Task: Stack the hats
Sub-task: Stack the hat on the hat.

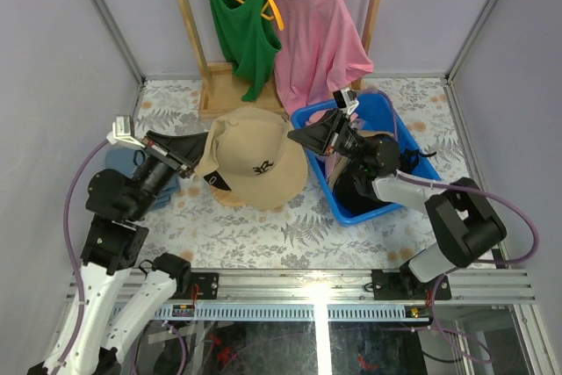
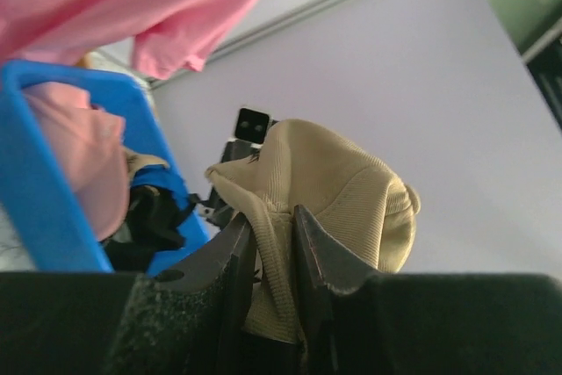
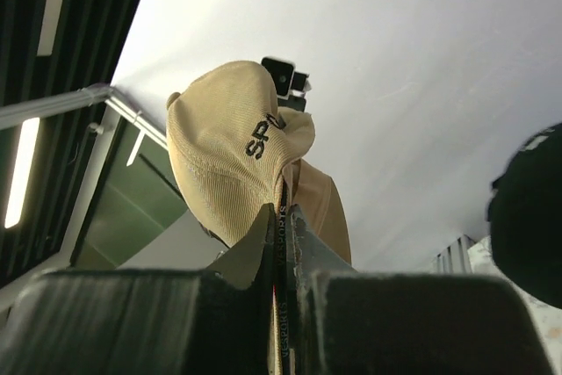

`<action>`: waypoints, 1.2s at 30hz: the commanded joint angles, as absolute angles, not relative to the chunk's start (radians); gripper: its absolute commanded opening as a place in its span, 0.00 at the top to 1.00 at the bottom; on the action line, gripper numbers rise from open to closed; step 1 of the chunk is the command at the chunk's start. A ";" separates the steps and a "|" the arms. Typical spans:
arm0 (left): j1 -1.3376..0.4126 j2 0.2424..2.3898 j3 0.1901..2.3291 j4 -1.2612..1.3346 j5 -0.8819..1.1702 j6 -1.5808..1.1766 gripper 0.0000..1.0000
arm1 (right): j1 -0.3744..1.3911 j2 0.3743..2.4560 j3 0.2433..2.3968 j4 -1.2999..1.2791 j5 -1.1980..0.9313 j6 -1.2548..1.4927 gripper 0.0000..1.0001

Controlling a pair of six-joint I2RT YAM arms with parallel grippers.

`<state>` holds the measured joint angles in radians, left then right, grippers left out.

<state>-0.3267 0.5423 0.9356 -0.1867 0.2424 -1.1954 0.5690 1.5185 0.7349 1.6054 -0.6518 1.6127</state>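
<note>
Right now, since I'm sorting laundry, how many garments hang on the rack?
2: green tank top at left, pink T-shirt to its right; others may hide behind.

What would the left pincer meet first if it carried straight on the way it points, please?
Beyond the tan cap that the left pincer grips, probably the right pincer on the cap's far side; depth is unclear.

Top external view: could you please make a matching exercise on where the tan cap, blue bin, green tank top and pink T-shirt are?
1 tan cap; 2 blue bin; 3 green tank top; 4 pink T-shirt.
A right side of the table; B rack, left side; C held by left gripper and right gripper; D rack, right side.
Pairs: 1-C, 2-A, 3-B, 4-D.
</note>
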 commanded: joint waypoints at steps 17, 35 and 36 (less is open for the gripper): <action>-0.330 0.582 0.820 -0.163 -0.046 -0.957 1.00 | 0.439 1.912 0.954 1.692 -0.667 1.680 0.81; -0.329 0.602 0.713 -0.128 -0.160 -0.893 1.00 | 0.430 1.957 1.038 1.381 -0.671 1.448 0.60; -0.330 0.604 0.707 -0.125 -0.164 -0.891 1.00 | 0.430 1.953 1.042 1.364 -0.670 1.432 0.59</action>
<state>-0.3313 0.6018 0.7300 -0.2108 -0.1062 -0.9253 0.4282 1.9823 0.9924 1.4330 -0.6876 1.5352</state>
